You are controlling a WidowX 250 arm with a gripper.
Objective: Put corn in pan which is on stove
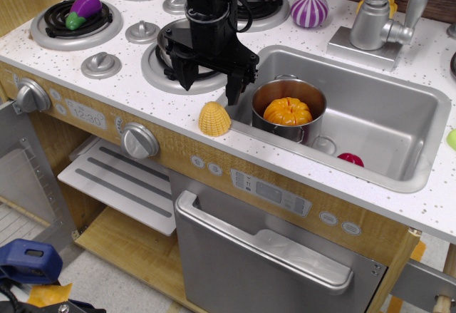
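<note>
Just ribbed yellow corn (214, 119), seemingly dome-shaped.

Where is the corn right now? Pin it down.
The corn sits on the white counter's front edge, between the stove's front right burner and the sink, just below the gripper and left of the steel pot.

Single cam, high front-left, angled down on stove (92, 42), sink (370, 124).
</note>
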